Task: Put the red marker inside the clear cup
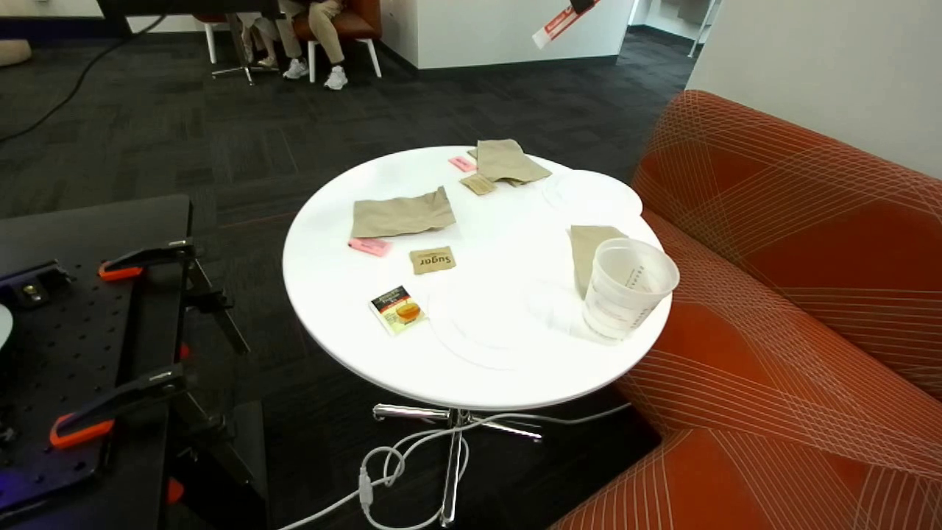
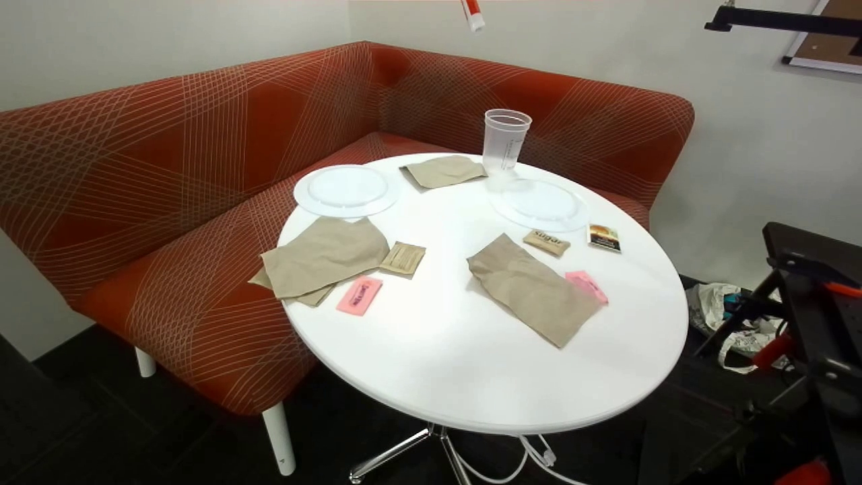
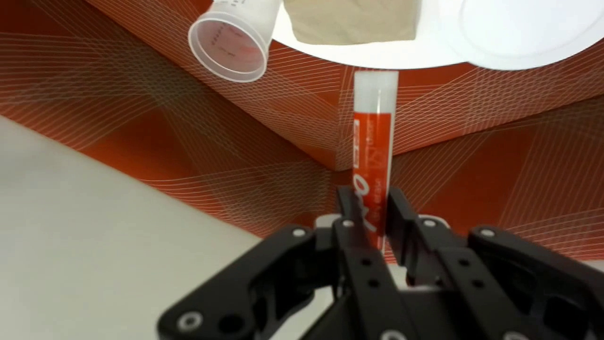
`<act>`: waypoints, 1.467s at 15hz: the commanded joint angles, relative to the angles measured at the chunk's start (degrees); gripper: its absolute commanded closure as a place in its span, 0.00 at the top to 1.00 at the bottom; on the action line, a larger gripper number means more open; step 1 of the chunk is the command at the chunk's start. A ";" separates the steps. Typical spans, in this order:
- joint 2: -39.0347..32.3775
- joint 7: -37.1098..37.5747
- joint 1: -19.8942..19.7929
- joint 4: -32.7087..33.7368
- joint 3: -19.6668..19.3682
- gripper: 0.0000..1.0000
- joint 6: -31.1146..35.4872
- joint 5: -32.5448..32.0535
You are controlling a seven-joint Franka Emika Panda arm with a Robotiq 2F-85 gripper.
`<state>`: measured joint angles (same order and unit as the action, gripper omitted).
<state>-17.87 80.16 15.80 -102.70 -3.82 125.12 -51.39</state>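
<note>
Lower than the pincer (image 3: 371, 200), one clear cup (image 2: 502, 143) stands upright on the table (image 2: 431, 367) and looks empty. The pincer is closed around one tilted red marker (image 3: 375, 137), its pale end jutting beyond the grip, well apart from the cup. Also below lie two pale discs (image 2: 347, 188), two pink packets (image 2: 359, 295), two tan packets (image 2: 547, 242), one black-and-yellow packet (image 1: 397, 309) and brown napkins (image 2: 323, 256) in three spots.
</note>
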 commanded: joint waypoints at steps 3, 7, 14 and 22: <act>-2.83 16.44 -0.70 2.54 1.56 0.05 -11.41 -2.19; -5.81 26.87 -1.33 5.17 1.45 0.05 -17.11 -1.60; -8.25 38.12 -2.58 7.39 2.17 0.05 -23.09 -2.25; -9.85 40.87 -1.93 8.37 1.59 0.05 -25.09 -5.44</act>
<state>-26.87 118.57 13.99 -95.15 -2.39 102.14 -53.40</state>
